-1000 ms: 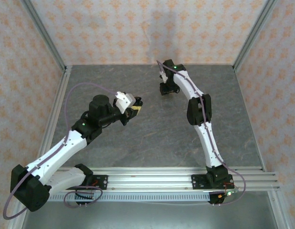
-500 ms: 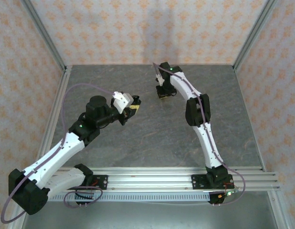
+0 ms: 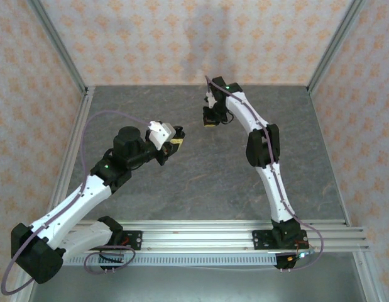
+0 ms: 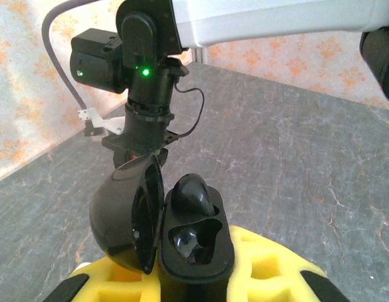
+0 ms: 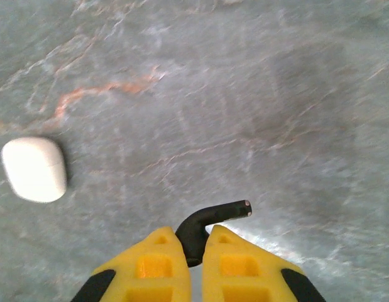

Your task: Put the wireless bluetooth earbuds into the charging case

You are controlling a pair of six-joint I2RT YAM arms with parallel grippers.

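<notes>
My left gripper [image 3: 177, 139] is shut on a black charging case [image 4: 195, 251], held upright between its yellow pads [image 4: 279, 270]. The round lid [image 4: 125, 217] hangs open to the left. A black earbud [image 4: 191, 194] sits in the far socket; the near socket [image 4: 194, 242] is empty. My right gripper [image 3: 210, 121] hovers above the table just beyond the case and is shut on a second black earbud [image 5: 210, 221], whose stem pokes out to the right between the fingertips [image 5: 163, 251]. A shut white pebble-shaped case [image 5: 34, 168] lies on the table left of the right gripper.
The grey marbled table [image 3: 207, 176] stretches mostly bare around both arms. The right arm's wrist [image 4: 147, 94] stands close behind the open black case. Patterned walls and metal frame rails [image 3: 75, 145] enclose the table.
The right gripper has shifted left and a little nearer to the left gripper, closing on its earbud. The left gripper drew slightly left, then held still.
</notes>
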